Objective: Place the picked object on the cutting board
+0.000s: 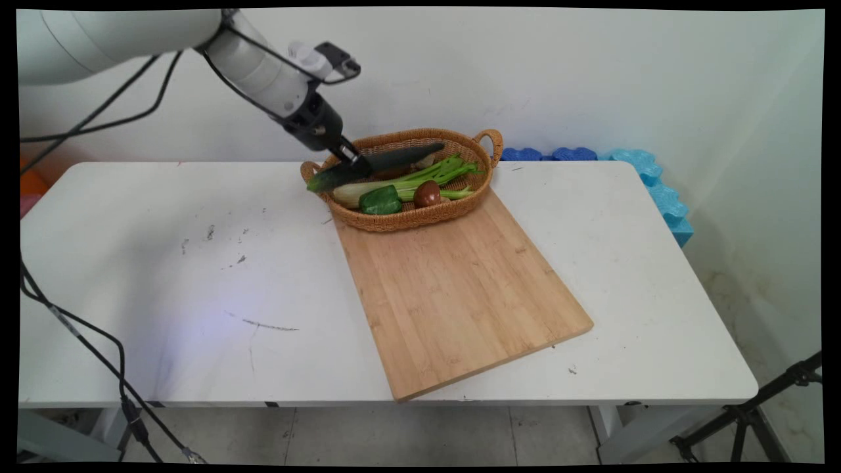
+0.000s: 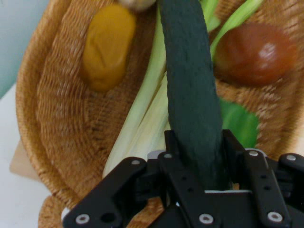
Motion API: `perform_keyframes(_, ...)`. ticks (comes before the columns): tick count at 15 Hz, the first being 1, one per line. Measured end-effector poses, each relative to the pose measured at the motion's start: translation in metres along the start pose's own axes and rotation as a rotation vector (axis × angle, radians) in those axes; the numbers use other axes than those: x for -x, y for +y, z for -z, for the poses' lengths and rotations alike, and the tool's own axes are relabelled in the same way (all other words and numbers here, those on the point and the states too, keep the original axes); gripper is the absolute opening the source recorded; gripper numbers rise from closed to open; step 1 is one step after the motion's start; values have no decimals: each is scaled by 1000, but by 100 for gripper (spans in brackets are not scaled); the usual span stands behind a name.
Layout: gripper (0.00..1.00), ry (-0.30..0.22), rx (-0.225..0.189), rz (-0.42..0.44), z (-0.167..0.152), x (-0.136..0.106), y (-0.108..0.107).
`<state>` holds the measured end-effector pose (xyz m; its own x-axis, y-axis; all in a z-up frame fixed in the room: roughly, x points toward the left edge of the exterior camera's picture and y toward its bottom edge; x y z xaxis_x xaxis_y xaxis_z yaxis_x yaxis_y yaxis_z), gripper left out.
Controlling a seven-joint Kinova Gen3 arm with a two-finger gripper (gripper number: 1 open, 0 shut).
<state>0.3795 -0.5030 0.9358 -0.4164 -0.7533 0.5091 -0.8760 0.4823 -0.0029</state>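
Note:
My gripper (image 1: 351,161) is shut on a long dark green cucumber (image 1: 378,165), holding it near level just above the wicker basket (image 1: 473,148). In the hand view the cucumber (image 2: 190,95) runs up from between my fingers (image 2: 171,147) over the basket (image 2: 61,123). Beneath it lie pale green celery stalks (image 1: 420,179), a green pepper (image 1: 380,200) and a reddish-brown round vegetable (image 1: 427,194). The hand view also shows the celery (image 2: 142,118), the red-brown vegetable (image 2: 256,54), the pepper (image 2: 240,123) and a yellow-orange potato-like piece (image 2: 107,45).
A large bamboo cutting board (image 1: 453,282) lies on the white table (image 1: 164,263), its far end under the basket. Blue foam pieces (image 1: 631,174) line the table's far right edge. Black cables (image 1: 85,348) hang at the left.

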Motion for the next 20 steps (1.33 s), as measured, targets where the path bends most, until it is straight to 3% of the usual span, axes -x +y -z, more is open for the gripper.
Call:
perform_keyframes(7,0,104,91,-48,71,-35,33)
perform_keyframes(11,0,144,150,-80,96,-40,57)
perform_keyframes(15,0,166,200,-148,106,-31,88)
perform_keyframes(20,0,142,217,-208,88,-1,131)
